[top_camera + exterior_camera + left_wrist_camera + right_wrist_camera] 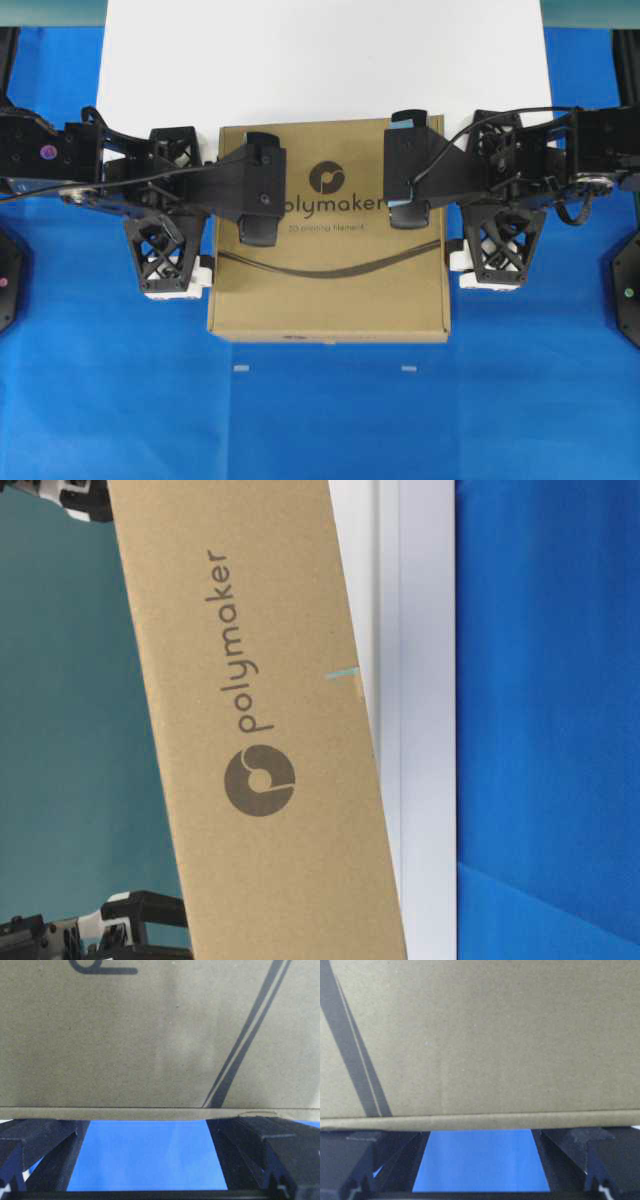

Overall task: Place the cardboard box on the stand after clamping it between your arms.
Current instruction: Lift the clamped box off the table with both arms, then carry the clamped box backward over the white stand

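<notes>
With both sets of jaws spread as wide as they go, neither gripper is pinching anything, the squeeze comes from the two arms pushing toward each other. In the wrist views each pair of black lattice fingers butts up against a side edge of the square flat brown cardboard box [328,240], with blue showing through the gap between them. So the left gripper [170,235] sits at the box's left edge and the right gripper [495,230] at its right edge, box sandwiched between.

Looks to me like we're in the carry step: clamp is on, and the box seems lifted, tilted a bit in the table-level view. Its far edge already overlaps the big plain white rectangular stand [320,60], the near part hangs over the blue cloth [320,420].

Next move, I'd guess, is pushing it further onto the stand while keeping even pressure from both sides, then lowering. Cardboard is matte, slightly fibrous, crisp edges, with a dark logo and curved line printed on top. Plastic against that could slip if one arm eases off.
</notes>
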Controlling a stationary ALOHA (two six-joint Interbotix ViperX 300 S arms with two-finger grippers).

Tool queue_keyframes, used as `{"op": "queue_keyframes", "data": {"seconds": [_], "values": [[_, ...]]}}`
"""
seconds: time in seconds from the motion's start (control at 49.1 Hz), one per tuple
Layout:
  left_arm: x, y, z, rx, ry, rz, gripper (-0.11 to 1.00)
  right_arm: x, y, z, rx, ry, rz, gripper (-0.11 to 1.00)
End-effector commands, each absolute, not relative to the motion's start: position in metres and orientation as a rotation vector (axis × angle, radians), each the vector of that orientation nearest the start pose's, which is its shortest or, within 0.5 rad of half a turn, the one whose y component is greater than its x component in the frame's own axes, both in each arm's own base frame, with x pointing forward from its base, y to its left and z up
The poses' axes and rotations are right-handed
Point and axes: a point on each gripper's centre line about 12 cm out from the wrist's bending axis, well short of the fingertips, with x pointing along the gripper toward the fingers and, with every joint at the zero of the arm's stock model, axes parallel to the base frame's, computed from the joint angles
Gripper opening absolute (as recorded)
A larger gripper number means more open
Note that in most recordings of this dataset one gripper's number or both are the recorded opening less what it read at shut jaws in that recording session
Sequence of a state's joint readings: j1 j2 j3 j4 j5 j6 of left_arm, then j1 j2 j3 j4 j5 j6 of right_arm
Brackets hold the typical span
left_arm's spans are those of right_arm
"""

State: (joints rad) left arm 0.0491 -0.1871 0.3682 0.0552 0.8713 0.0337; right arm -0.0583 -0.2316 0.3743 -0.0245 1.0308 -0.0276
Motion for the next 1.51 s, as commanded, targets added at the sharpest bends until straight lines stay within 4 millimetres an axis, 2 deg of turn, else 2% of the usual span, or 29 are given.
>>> {"op": "queue_keyframes", "data": {"seconds": [0.0, 0.265, 0.692, 0.916, 1.242, 1.486], "values": [[0.377, 0.021, 0.333, 0.057, 0.853, 0.049, 0.87, 0.345, -0.018, 0.299, -0.006, 1.065, -0.039, 1.0], [0.376, 0.02, 0.332, 0.058, 0.856, 0.047, 0.87, 0.34, -0.018, 0.279, -0.008, 1.081, -0.039, 1.0], [0.377, 0.023, 0.322, 0.055, 0.865, 0.052, 0.87, 0.339, -0.028, 0.275, -0.004, 1.041, -0.064, 1.0], [0.379, 0.045, 0.317, 0.058, 0.855, 0.094, 0.87, 0.343, -0.043, 0.271, -0.035, 1.021, -0.071, 1.0], [0.382, 0.089, 0.307, 0.115, 0.879, 0.147, 0.87, 0.343, -0.088, 0.27, -0.078, 0.999, -0.128, 1.0], [0.39, 0.121, 0.306, 0.151, 0.876, 0.187, 0.87, 0.349, -0.121, 0.261, -0.103, 1.01, -0.14, 1.0]]}}
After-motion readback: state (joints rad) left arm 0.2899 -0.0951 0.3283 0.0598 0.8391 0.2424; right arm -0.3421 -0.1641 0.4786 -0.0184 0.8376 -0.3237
